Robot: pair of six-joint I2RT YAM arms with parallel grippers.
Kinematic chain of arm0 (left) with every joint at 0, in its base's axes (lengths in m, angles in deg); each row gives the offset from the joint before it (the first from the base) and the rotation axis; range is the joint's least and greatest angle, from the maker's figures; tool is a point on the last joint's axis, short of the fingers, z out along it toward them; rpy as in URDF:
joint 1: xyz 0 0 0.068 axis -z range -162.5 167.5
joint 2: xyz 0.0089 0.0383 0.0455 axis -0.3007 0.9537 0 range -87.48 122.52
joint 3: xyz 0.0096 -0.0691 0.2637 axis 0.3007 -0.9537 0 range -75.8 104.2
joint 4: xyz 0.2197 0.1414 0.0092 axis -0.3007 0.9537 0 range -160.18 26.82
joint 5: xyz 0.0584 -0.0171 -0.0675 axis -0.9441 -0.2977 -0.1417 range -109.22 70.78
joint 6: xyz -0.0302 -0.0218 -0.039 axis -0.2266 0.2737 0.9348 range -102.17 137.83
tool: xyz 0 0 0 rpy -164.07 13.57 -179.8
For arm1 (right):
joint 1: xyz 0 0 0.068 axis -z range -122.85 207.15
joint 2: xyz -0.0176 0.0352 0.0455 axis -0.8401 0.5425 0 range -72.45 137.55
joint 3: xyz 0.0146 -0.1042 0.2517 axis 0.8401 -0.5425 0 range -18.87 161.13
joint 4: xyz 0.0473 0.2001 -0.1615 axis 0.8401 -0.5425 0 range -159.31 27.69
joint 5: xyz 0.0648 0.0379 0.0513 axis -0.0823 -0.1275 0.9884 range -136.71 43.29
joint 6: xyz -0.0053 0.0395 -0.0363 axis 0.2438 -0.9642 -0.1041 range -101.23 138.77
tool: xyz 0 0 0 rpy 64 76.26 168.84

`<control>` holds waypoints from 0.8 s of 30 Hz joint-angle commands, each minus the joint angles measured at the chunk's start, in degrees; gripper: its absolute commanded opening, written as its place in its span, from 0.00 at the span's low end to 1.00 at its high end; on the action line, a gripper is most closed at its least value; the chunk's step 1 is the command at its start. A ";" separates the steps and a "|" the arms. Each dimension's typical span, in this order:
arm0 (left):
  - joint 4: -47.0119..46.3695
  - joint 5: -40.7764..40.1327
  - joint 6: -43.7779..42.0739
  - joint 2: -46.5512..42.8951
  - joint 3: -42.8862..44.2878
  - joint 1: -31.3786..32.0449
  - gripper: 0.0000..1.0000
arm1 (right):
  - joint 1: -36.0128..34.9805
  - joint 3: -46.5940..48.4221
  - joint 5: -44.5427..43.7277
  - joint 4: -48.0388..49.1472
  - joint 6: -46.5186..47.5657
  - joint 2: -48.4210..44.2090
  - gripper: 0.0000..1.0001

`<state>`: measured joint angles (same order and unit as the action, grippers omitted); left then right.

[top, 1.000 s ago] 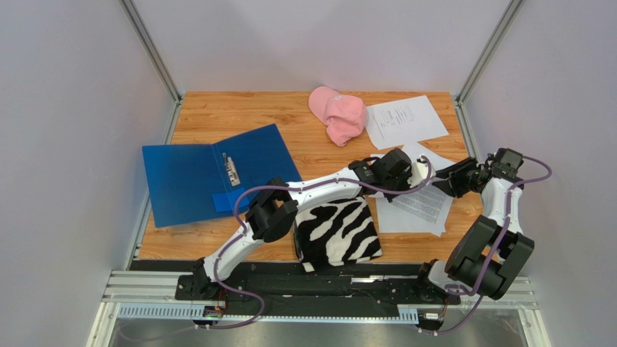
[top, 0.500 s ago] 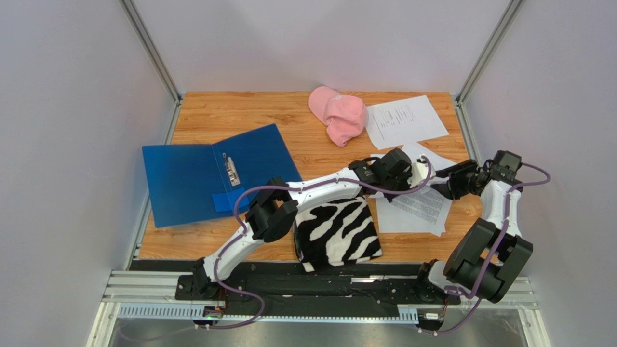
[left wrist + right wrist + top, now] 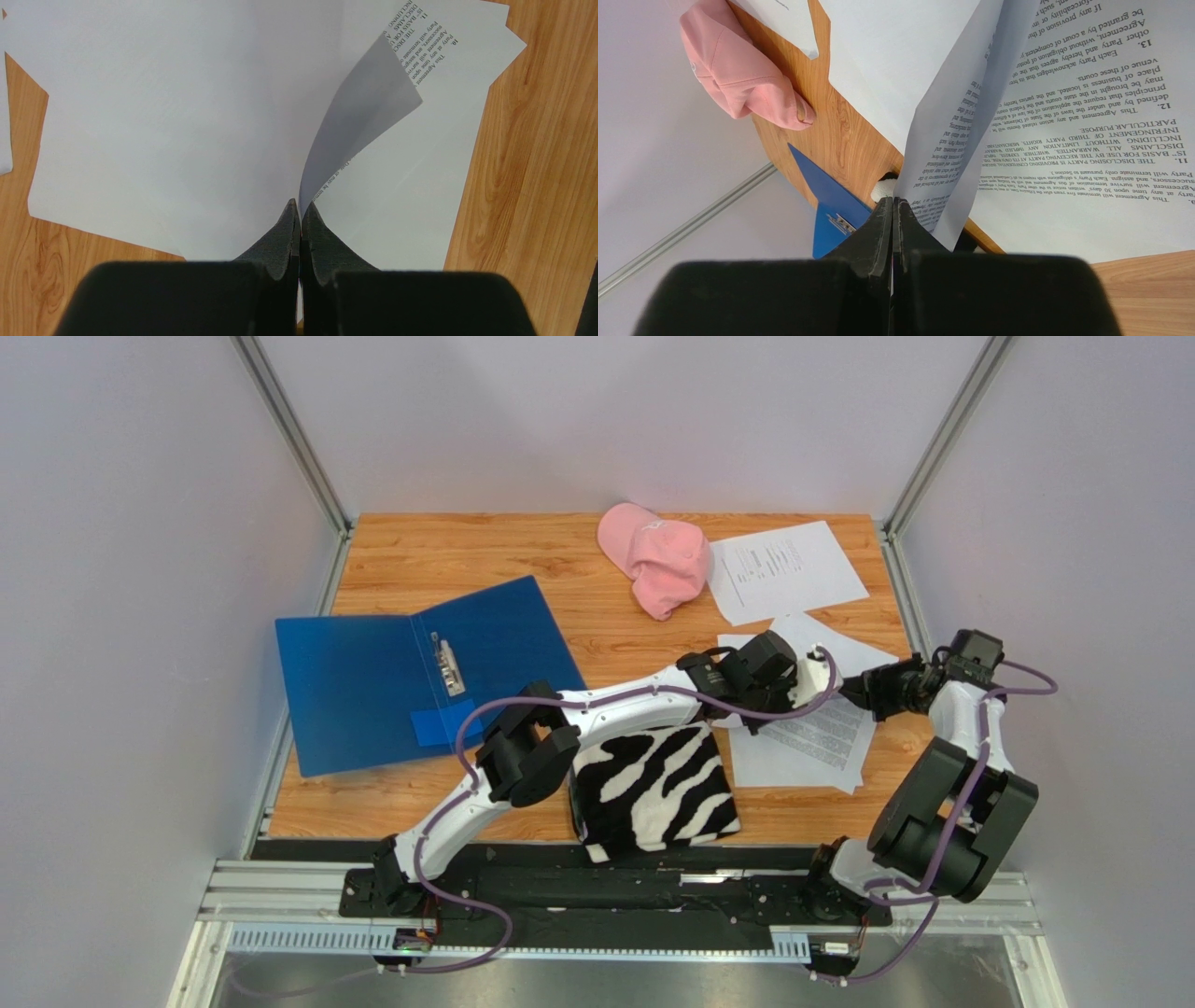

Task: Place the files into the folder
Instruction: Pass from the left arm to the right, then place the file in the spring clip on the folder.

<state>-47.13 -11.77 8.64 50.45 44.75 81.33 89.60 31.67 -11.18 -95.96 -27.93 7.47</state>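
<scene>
Files (image 3: 821, 742) partly beneath the left gripper (image 3: 300, 207), print unreadable overhead.

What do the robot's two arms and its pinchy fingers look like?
Both the left arm and right arm have white tube-like links with chunky black joints. A thin purple cable loops along each. The left gripper and right gripper have matte black, wedge-shaped fingers tapering to narrow tips.

The folder (image 3: 351, 686) is blue, files (image 3: 786, 567) white, cap (image 3: 657, 557) pink, cloth (image 3: 657, 787) zebra-striped
</scene>
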 commanded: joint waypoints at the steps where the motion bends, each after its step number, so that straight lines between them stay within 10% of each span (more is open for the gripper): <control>1: 0.15 1.69 1.01 -3.45 1.35 0.41 0.15 | 0.60 3.33 -0.55 -0.36 1.61 -3.01 0.00; 2: 1.63 1.79 1.63 -3.72 2.48 0.41 0.21 | 0.69 3.68 -0.81 -0.80 2.04 -3.54 0.00; 6: 5.94 6.52 5.84 -7.23 5.30 -0.28 0.99 | 0.86 10.52 -5.19 -5.71 8.10 -7.14 0.00; 17: 7.35 23.40 30.72 -38.57 -10.13 -13.97 0.91 | -14.94 39.60 -13.65 -7.49 22.35 -5.92 0.00; 24: 22.81 9.63 27.82 -57.93 -17.98 -26.99 0.90 | -37.49 56.92 -8.38 -5.74 23.32 6.90 0.00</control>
<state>-35.74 4.38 34.82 -0.06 30.30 58.65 62.06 81.37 -22.19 -104.44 -6.81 8.39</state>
